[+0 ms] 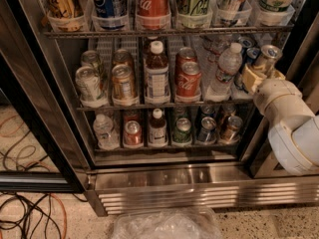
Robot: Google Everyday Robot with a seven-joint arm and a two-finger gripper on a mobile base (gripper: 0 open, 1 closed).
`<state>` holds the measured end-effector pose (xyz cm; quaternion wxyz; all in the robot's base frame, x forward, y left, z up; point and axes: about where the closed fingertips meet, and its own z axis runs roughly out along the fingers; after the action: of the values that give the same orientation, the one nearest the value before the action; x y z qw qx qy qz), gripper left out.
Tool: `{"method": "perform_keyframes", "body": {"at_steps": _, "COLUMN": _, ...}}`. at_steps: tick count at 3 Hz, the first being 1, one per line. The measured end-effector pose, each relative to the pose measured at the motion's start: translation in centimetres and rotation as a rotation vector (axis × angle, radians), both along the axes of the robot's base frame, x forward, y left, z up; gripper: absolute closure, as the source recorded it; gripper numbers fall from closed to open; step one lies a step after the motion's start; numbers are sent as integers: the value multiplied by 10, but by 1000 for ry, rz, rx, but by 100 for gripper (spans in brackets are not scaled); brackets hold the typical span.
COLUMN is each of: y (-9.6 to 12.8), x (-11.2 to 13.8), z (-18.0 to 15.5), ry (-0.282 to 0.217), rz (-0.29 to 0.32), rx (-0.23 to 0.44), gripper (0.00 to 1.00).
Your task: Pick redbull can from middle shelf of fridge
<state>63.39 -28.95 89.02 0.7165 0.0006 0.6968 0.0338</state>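
Note:
The fridge [199, 180] stands open with wire racks of drinks. My gripper [262, 69] is at the right end of the middle shelf [149, 105], its cream fingers [249, 78] closed around the slim redbull can [267, 56]. The can has a shiny silver top and tilts slightly. It is held just above the shelf's right end. Other blue cans [247, 54] stand behind it on the rack. My white arm [291, 128] comes in from the lower right and hides the shelf's right corner.
On the middle shelf stand red Coca-Cola cans [187, 78], a clear water bottle [227, 66], a brown bottle [157, 73] and silver cans [89, 83]. Tall cans fill the rack above. Cables [25, 213] and a plastic bag [164, 225] lie on the floor.

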Motion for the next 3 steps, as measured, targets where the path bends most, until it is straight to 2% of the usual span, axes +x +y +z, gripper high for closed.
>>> {"method": "perform_keyframes", "body": {"at_steps": 1, "y": 12, "x": -14, "z": 5, "ry": -20, "rz": 58, "rx": -29, "gripper": 100}}
{"method": "perform_keyframes", "body": {"at_steps": 3, "y": 38, "x": -78, "z": 6, "ry": -53, "rz": 230, "rx": -125, "gripper": 100}}
